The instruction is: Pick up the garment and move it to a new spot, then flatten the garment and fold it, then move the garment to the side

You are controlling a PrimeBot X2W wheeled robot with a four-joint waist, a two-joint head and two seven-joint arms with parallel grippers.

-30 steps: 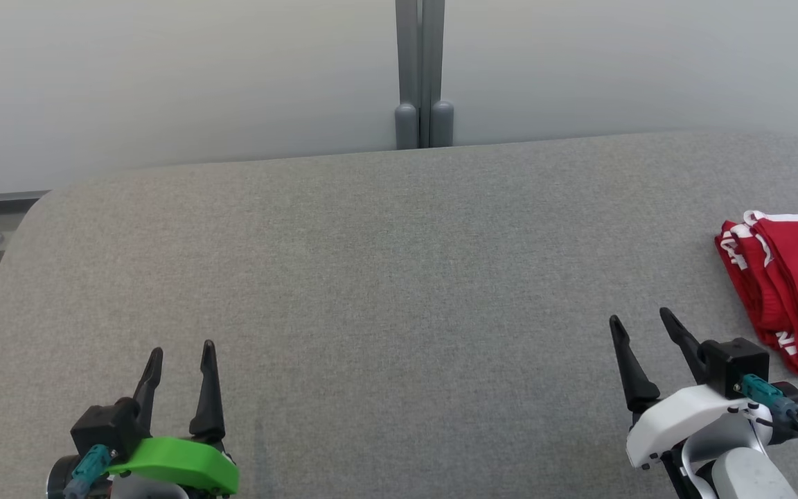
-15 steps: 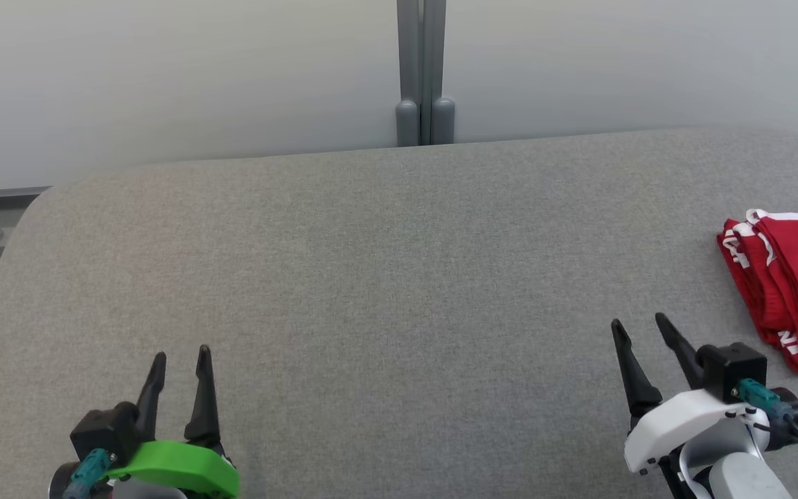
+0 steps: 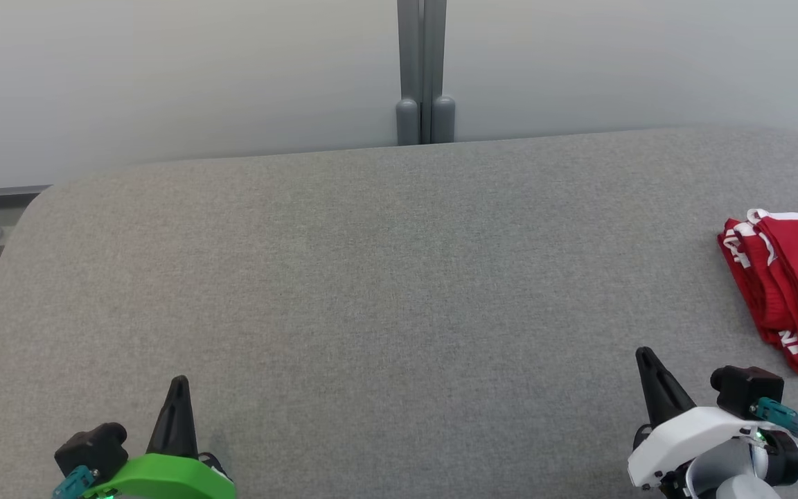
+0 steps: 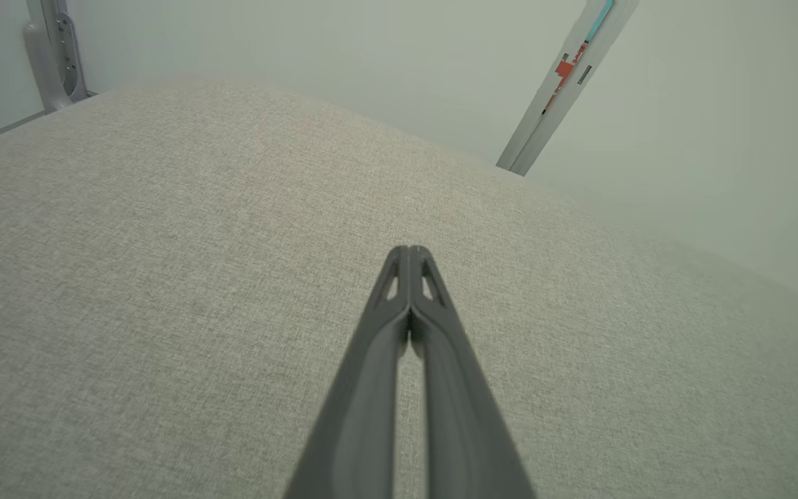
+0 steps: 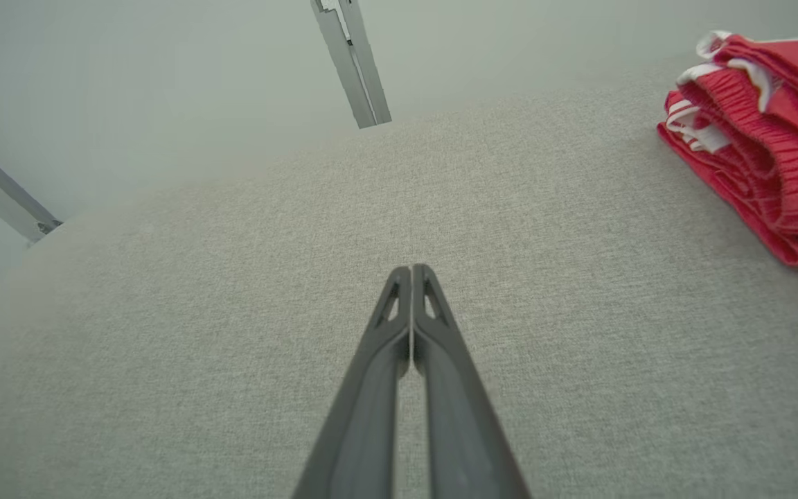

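The garment [image 3: 797, 284] is red with white trim and lies folded at the right edge of the grey padded table [image 3: 385, 277]; it also appears at the upper right of the right wrist view, garment [image 5: 773, 138]. My left gripper [image 3: 179, 382] rests at the lower left, shut with nothing in it, its fingers pressed together, left gripper [image 4: 409, 251]. My right gripper [image 3: 645, 353] sits at the lower right, left of and nearer than the garment, also shut and empty, right gripper [image 5: 411, 269].
A grey post [image 3: 422, 69] stands against the pale wall behind the table's far edge. The table's rounded corners lie at the far left and far right. Broad bare grey surface spreads between the two grippers.
Both grippers have closed from open to shut and have drawn back toward the bottom of the head view. The garment has not moved.
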